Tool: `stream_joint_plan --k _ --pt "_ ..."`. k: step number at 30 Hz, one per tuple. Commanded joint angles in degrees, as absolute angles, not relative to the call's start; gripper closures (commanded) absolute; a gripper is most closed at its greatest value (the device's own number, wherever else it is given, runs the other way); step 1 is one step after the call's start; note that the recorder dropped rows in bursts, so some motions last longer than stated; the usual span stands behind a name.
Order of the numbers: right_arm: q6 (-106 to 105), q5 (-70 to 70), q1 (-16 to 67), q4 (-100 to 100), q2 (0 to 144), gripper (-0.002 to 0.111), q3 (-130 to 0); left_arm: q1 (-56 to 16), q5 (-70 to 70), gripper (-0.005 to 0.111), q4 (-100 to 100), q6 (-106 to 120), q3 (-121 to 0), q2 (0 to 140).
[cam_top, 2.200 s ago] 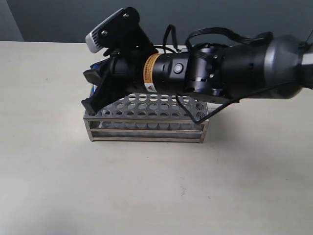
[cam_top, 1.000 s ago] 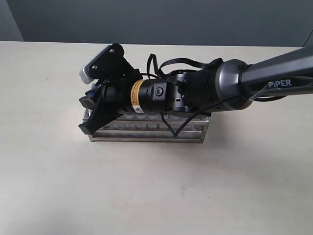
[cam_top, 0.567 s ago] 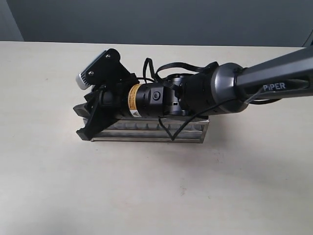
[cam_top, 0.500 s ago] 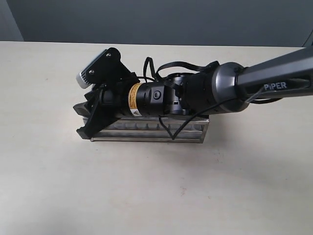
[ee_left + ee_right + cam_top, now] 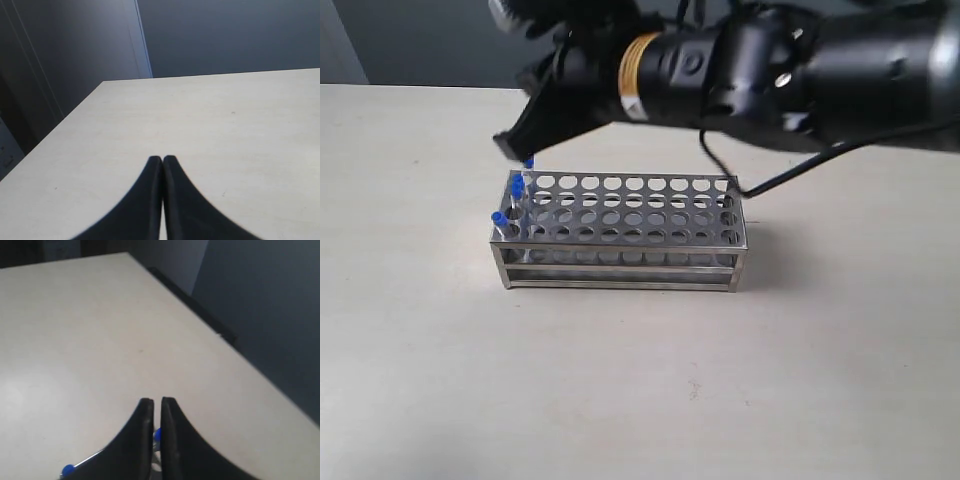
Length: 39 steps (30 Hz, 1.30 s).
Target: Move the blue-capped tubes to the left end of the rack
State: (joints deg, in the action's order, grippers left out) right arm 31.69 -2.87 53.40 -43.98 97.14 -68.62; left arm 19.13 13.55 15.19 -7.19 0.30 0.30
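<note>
The steel rack (image 5: 620,263) stands mid-table. Three blue-capped tubes show in holes at its left end: one leaning at the back (image 5: 528,163), one in the middle (image 5: 517,187), one at the front corner (image 5: 497,217). My right gripper (image 5: 510,147) hangs just above that end, reaching across from the right. In the right wrist view its fingers (image 5: 156,401) stand a narrow gap apart with nothing between them; a blue cap (image 5: 157,434) shows below through the gap. My left gripper (image 5: 162,158) is shut and empty over bare table, out of the exterior view.
The right arm's black body (image 5: 770,70) spans the space above the rack's back and right side. The pale tabletop (image 5: 640,380) runs all round the rack. A dark wall lies behind the table's far edge.
My right arm has risen from the rack's left end, where it lay low over the top plate. The rack and the blue-capped tubes are now uncovered.
</note>
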Motion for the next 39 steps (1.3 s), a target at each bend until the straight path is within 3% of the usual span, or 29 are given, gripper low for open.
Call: stream_joint_plan --k 1,5,14,20,28,31,35,39 --pt "28.41 7.14 51.89 -43.49 85.44 0.108 -68.30 18.75 13.47 0.106 15.19 -7.28 0.00 0.00" --pt "29.53 9.82 47.38 -43.28 76.17 0.108 -62.67 18.75 13.47 0.106 15.19 -7.28 0.00 0.00" --pt "44.00 8.65 34.96 -43.16 50.64 0.108 -35.98 18.75 13.47 0.106 15.19 -7.28 0.00 0.00" --pt "48.63 9.42 34.42 -41.30 39.92 0.108 -23.04 18.75 13.47 0.106 15.19 -7.28 0.00 0.00" --pt "48.86 14.47 34.46 -47.82 32.67 0.108 -20.55 18.75 13.35 0.106 15.34 -7.28 0.00 0.00" --pt "52.30 15.83 26.27 -44.41 19.61 0.108 -19.08 18.75 13.35 0.106 15.47 -7.28 0.00 0.00" --pt "52.30 13.90 4.97 -38.60 6.81 0.108 -14.50 18.75 13.35 0.106 15.47 -7.28 0.00 0.00" --pt "52.30 15.97 -1.68 -36.94 3.44 0.108 -13.30 18.75 13.35 0.106 15.47 -7.28 0.00 0.00"
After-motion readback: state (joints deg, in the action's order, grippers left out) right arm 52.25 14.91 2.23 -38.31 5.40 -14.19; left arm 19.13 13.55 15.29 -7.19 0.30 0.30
